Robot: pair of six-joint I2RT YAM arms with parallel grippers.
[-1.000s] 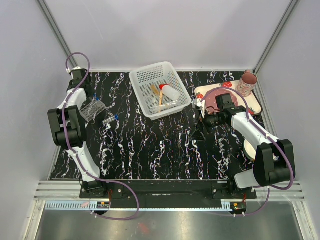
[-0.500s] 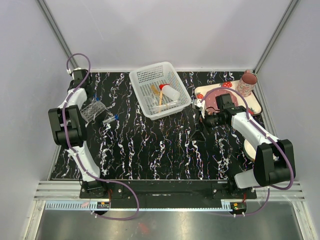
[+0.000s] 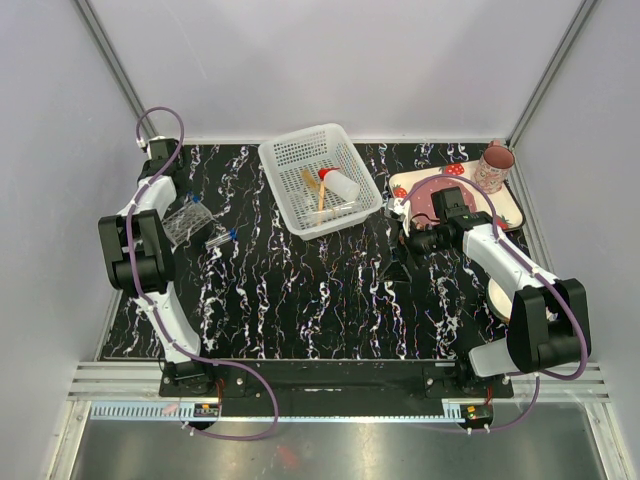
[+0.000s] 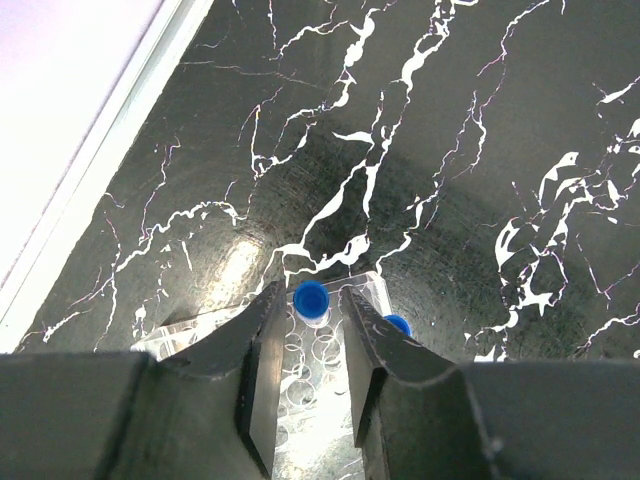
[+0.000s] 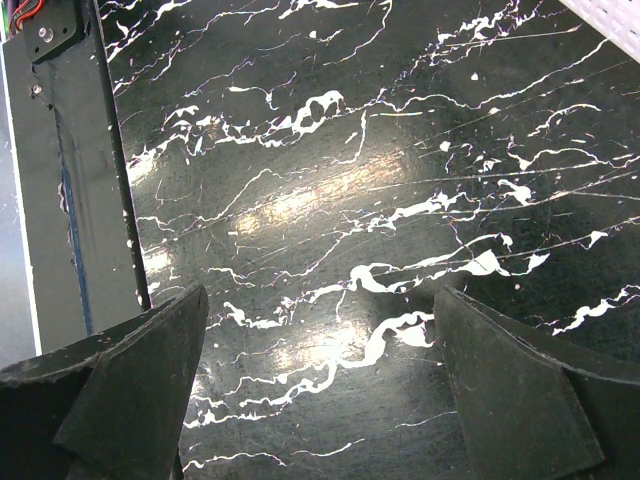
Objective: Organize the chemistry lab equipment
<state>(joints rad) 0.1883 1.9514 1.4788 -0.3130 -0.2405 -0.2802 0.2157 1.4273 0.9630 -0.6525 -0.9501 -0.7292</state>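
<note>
The clear tube rack stands at the far left of the table. In the left wrist view a blue-capped tube stands in the rack between my fingertips, with small gaps on both sides. A second blue cap shows to its right. My left gripper is narrowly open just above the rack. Loose blue-capped tubes lie beside the rack. The red-capped squeeze bottle and orange sticks lie in the white basket. My right gripper is wide open and empty over bare table. I cannot make out the funnel.
A strawberry-print tray with a pink plate and a pink mug sits at the far right. A cream bowl lies partly under the right arm. A dark metal bar runs along the left of the right wrist view.
My left wrist has shifted slightly to the right over the rack. The right arm has not moved.
</note>
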